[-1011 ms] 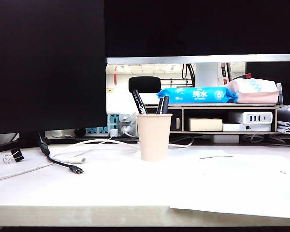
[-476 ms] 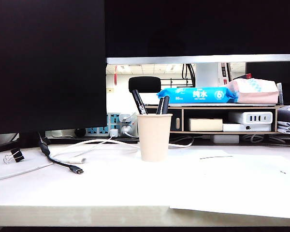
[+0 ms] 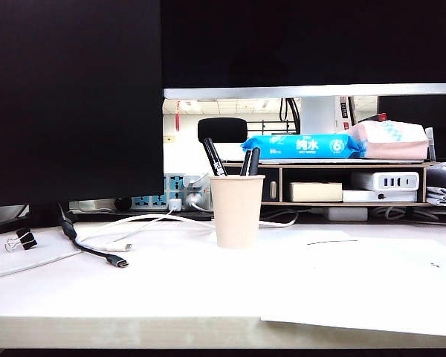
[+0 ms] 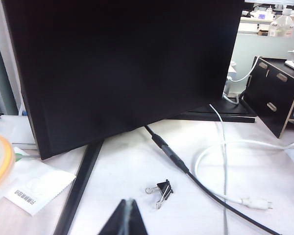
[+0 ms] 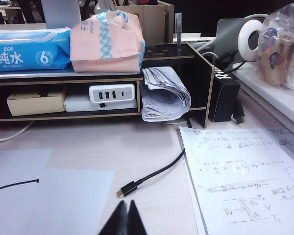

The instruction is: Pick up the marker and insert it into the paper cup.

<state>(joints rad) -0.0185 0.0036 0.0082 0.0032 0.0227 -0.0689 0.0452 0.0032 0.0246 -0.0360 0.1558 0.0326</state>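
The beige paper cup (image 3: 237,210) stands upright on the table in the middle of the exterior view. The marker (image 3: 212,157) stands inside it, leaning left, with white lettering showing just above the rim. Two other black pens (image 3: 250,161) poke out of the cup beside it. Neither gripper shows in the exterior view. In the left wrist view my left gripper (image 4: 129,203) is shut and empty above the table near a binder clip (image 4: 159,190). In the right wrist view my right gripper (image 5: 127,205) is shut and empty, close to a USB-C plug (image 5: 126,189).
A large dark monitor (image 3: 74,97) fills the left and top. Black and white cables (image 3: 104,245) trail left of the cup. A wooden shelf (image 3: 342,182) behind holds a blue wipes pack (image 3: 301,146) and a pink pack. Paper sheets (image 3: 372,286) lie at the right.
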